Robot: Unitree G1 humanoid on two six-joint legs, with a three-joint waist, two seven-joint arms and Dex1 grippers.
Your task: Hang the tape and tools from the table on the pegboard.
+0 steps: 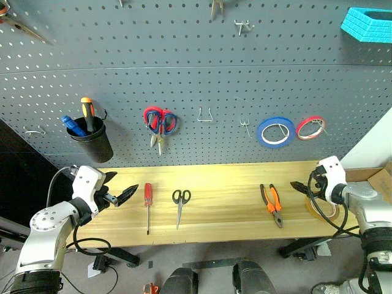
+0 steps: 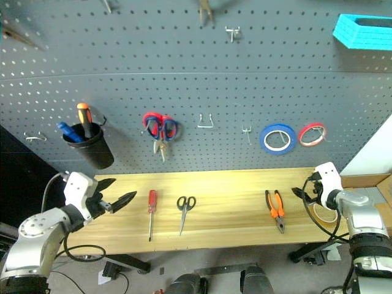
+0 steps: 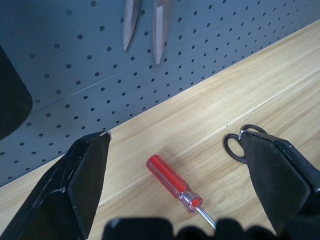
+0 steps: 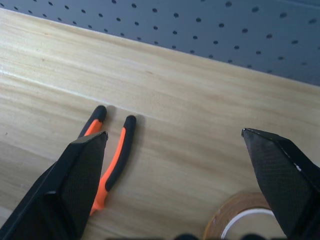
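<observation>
Over the worktop's (image 1: 233,184) left end, the left end effector (image 1: 119,195) hangs with its fingers spread and nothing between them; over the right end, the right end effector (image 4: 175,165) is likewise released and empty. Just below the right one, at the worktop's right end near the front edge, lies the yellow tape (image 4: 235,212), partly hidden by the arm. Along the middle of the worktop, from left to right, lie the red-handled screwdriver (image 1: 147,202), the black-handled scissors (image 1: 180,202) and the orange-and-black pliers (image 1: 272,204), each apart from the others. Past the back edge rises the grey pegboard (image 1: 202,73), carrying a black cup (image 1: 93,139) with tools, red-and-blue scissors (image 1: 160,122), a blue tape ring (image 1: 275,132), a red tape ring (image 1: 310,127) and bare wire hooks (image 1: 204,115).
</observation>
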